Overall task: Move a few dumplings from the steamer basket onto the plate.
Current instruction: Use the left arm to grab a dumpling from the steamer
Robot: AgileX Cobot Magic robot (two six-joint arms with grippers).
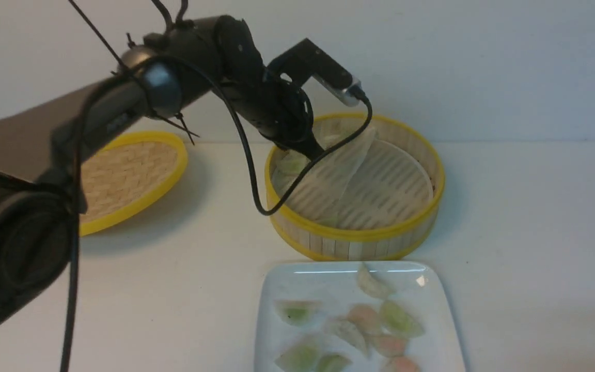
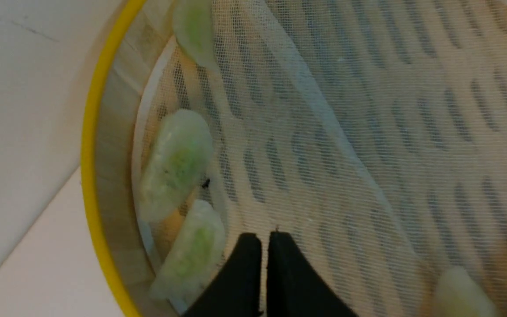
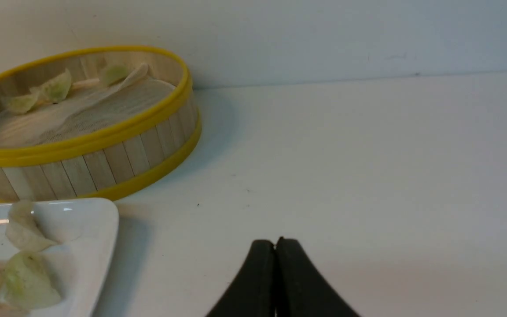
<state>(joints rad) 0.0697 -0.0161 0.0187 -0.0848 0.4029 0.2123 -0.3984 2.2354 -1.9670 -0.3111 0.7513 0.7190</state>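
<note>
The steamer basket [image 1: 354, 243] holds a few green-filled dumplings [image 1: 292, 163] along its far left wall, seen close in the left wrist view [image 2: 176, 165]. Its white mesh liner [image 1: 349, 160] is folded over on itself. My left gripper [image 1: 314, 151] reaches into the basket; its jaws [image 2: 264, 235] stand nearly together over the liner beside a dumpling [image 2: 192, 251], with nothing seen between them. The plate [image 1: 277, 281] in front of the basket carries several green dumplings [image 1: 400, 320] and pink ones [image 1: 364, 316]. My right gripper [image 3: 275, 241] is shut and empty over the table.
The flat woven lid [image 1: 127, 175] lies to the left of the basket. The left arm's cable [image 1: 248, 155] hangs over the basket's near left rim. The basket [image 3: 104, 132] and the plate's corner [image 3: 90, 220] also show in the right wrist view.
</note>
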